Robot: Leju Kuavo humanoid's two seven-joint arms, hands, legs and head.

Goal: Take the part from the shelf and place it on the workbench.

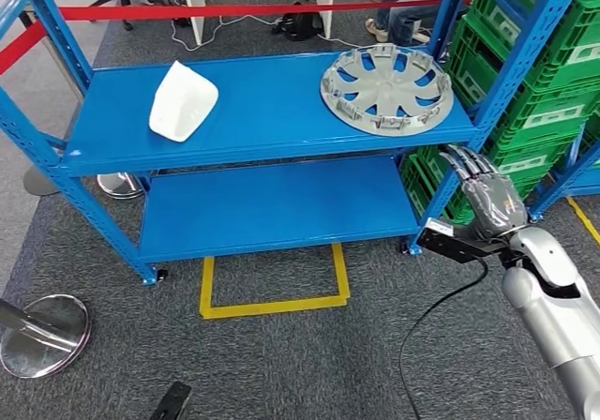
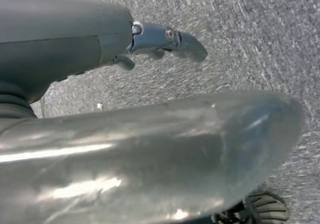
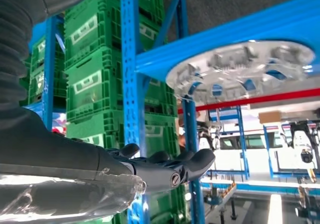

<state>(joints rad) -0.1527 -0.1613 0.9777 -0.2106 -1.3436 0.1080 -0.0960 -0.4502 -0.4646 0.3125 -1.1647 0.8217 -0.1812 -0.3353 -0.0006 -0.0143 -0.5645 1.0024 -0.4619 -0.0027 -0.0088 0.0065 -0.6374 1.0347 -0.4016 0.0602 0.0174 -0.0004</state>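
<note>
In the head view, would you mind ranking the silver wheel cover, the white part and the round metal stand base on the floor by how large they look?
1. Silver wheel cover, clearly the widest.
2 and 3. White part and round metal stand base look similar; the base is cut off by the picture's edge, so I will not rank them.

The right robot hand (image 1: 488, 195), fingers apart, sits below the top shelf (image 1: 269, 111) edge at 4 o'clock from the wheel cover (image 1: 386, 88). A blue post (image 1: 453, 172) and green crates (image 1: 537, 92) crowd it at 12 and 2 o'clock. Bare shelf lies between the cover and the white part (image 1: 183, 101) at 9 o'clock.
</note>
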